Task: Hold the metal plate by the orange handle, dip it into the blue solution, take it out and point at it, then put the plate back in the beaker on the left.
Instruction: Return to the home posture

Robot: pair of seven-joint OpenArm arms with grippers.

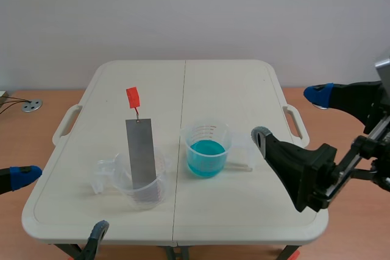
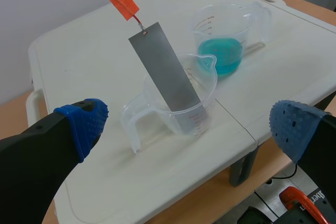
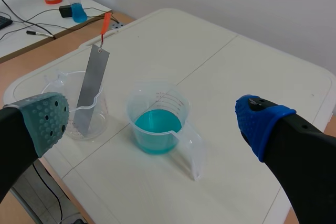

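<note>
White counter (image 1: 231, 89) carries the metal plate (image 1: 140, 153), leaning in a clear beaker (image 1: 159, 186), orange handle (image 1: 133, 97) up, ahead of the left jaws and right jaws, both spread and empty.

Beakers: two, clear plastic; one beaker (image 1: 157, 192) ahead of the left gripper (image 2: 189, 127), the other beaker (image 1: 220, 137) ahead of the right gripper (image 3: 155, 121).
Metal plate (image 1: 140, 150): one, standing in the beaker ahead of the left gripper.
Orange handle (image 1: 133, 97): one.
Blue solution (image 1: 206, 152): one pool, in the other beaker.
Table (image 1: 231, 89): one.
Grippers: two, both with fingers spread.
</note>
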